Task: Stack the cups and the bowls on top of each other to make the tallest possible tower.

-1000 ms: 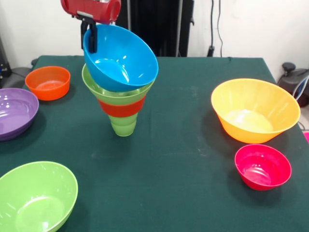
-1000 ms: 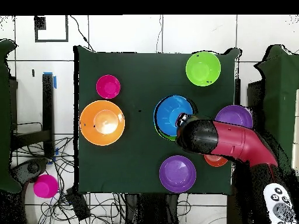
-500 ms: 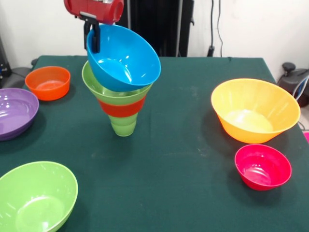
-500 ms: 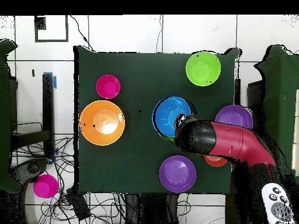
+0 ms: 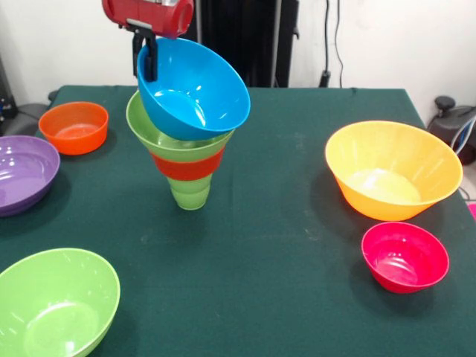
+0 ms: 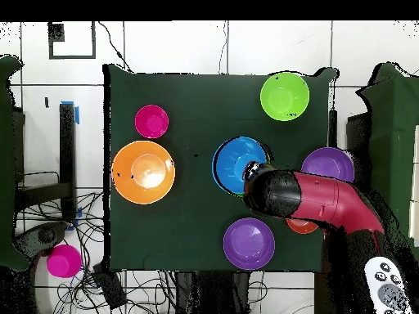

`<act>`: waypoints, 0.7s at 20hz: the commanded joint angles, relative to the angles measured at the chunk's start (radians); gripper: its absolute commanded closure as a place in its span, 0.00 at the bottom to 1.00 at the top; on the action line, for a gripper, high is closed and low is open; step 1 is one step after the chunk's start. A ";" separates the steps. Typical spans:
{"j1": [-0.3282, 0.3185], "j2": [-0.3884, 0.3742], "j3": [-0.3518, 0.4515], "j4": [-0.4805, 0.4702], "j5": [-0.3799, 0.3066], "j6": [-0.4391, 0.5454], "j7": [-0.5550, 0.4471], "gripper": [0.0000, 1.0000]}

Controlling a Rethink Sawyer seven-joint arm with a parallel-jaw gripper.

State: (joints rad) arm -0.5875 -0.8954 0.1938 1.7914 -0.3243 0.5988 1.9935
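You are handling a blue bowl [image 5: 195, 88] that looks light, stiff and glossy, so judge it slippery; a hold on the thin rim, as now, is the natural place; the gripper [image 5: 147, 58] is closed across that rim at the bowl's high side, one finger [image 5: 150, 59] showing inside the bowl; it hangs tilted, its lower side in the lime-green bowl [image 5: 169, 141] atop the tower [image 5: 186, 167], which stands mid-table on a slim light-green cup [image 5: 190, 196] with an orange-red band between.
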 commanded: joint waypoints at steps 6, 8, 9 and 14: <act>0.027 0.035 0.080 0.042 -0.016 -0.065 -0.011 1.00; 0.027 0.038 0.080 0.045 -0.019 -0.074 -0.009 1.00; 0.027 0.041 0.081 0.046 -0.018 -0.076 -0.008 1.00; 0.024 0.049 0.084 0.046 -0.017 -0.090 -0.008 1.00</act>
State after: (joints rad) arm -0.5874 -0.8951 0.1939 1.7950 -0.3243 0.5643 1.9935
